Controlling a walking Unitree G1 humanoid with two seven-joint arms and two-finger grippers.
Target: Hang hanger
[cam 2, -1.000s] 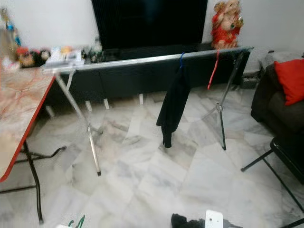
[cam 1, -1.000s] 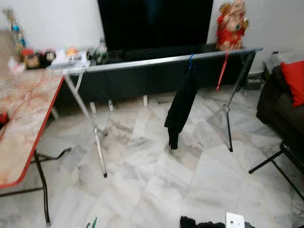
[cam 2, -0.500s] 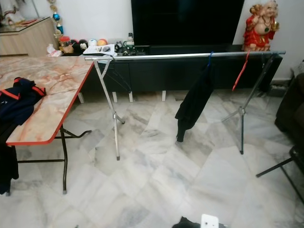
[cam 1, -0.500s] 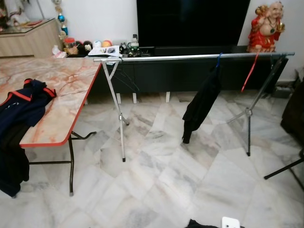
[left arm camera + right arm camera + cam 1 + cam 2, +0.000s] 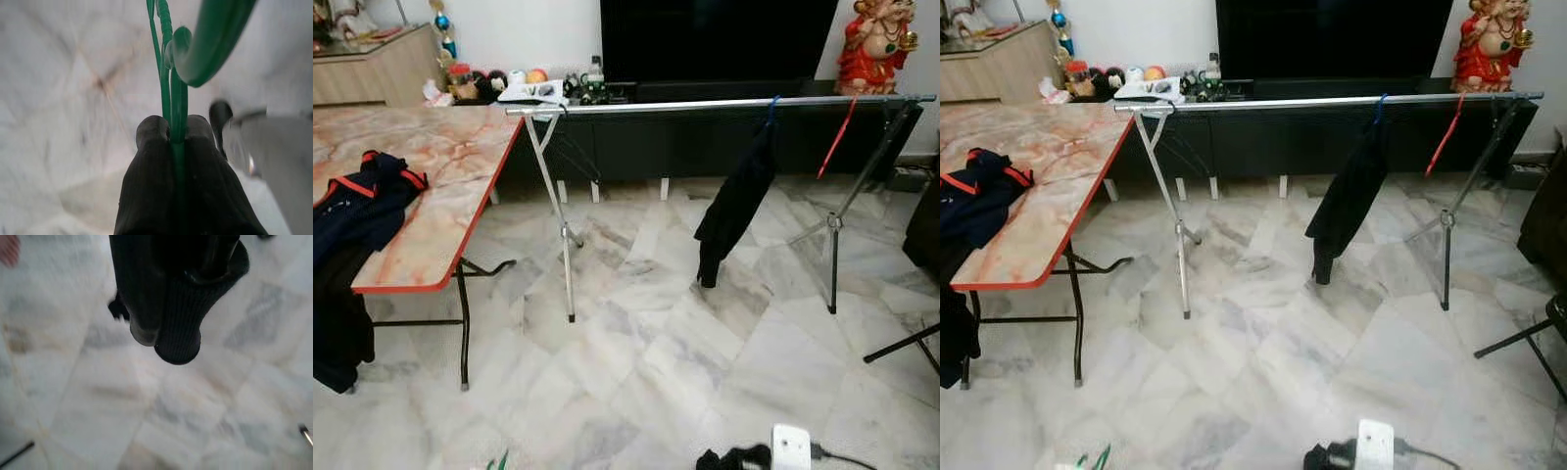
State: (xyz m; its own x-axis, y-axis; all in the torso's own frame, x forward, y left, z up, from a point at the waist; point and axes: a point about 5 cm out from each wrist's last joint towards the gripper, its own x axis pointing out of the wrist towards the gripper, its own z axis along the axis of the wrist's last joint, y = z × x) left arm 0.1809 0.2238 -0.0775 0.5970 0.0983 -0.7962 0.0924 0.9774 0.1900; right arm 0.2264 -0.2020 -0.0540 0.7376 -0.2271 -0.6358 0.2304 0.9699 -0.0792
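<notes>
Between table (image 5: 431,196) and rail (image 5: 705,104), bare marble floor (image 5: 646,362)

The left hand (image 5: 177,134) has two rounded matte-black fingers (image 5: 151,161); the right hand (image 5: 164,340) has dark, ribbed fingers (image 5: 178,318).

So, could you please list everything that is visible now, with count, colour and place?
drying rack: 1, silver, across the room before the TV unit
black garment: 1, hanging from the rack on a blue hook
red hanger: 1, on the rack's right end
table: 1, marble pattern with red edge, at left
dark clothes: navy with red trim, draped over the table edge
TV: 1, black, against the wall
statue: 1, red, beside the TV
green hanger: 1, in the left gripper
left gripper: shut on the hanger
right gripper: black, above the floor
</notes>
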